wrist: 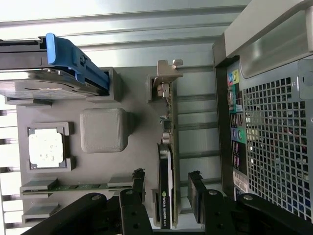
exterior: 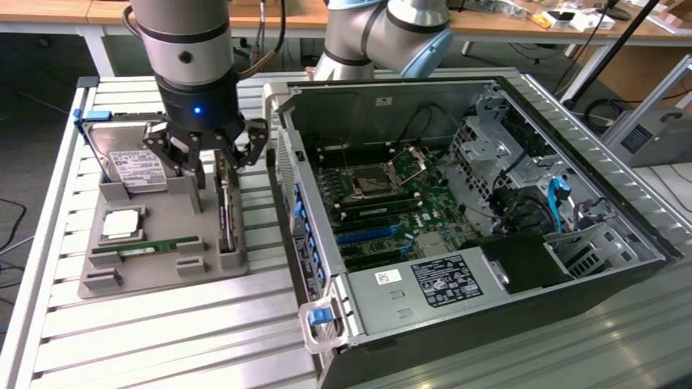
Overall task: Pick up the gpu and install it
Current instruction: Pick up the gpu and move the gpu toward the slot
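Wrist view showed the gripper (wrist: 166, 188) with its two black fingers (wrist: 138, 193) spread apart, one on either side of the gpu (wrist: 168, 132). A gap was visible between each pad and the card, so nothing was held. The gpu stood on its long edge in a slot of the gray parts tray (wrist: 132, 93). Its silvery end bracket (wrist: 166, 73) was at the end away from the fingers, and a labelled section lay between them. On the same tray lay a hard drive in a blue frame (wrist: 63, 63), a CPU (wrist: 46, 149) in a square recess and a green RAM stick (wrist: 80, 186), all apart from the fingers. In the exterior view the gripper hung low over the tray, straddling the upright gpu near the tray's edge toward the exterior view's right. Just beside the tray on that side sat the open computer case (exterior: 357, 105), its motherboard (exterior: 390, 190) and power supply (exterior: 433, 279) exposed. Tray and case both rested on a slatted metal table (exterior: 162, 340).
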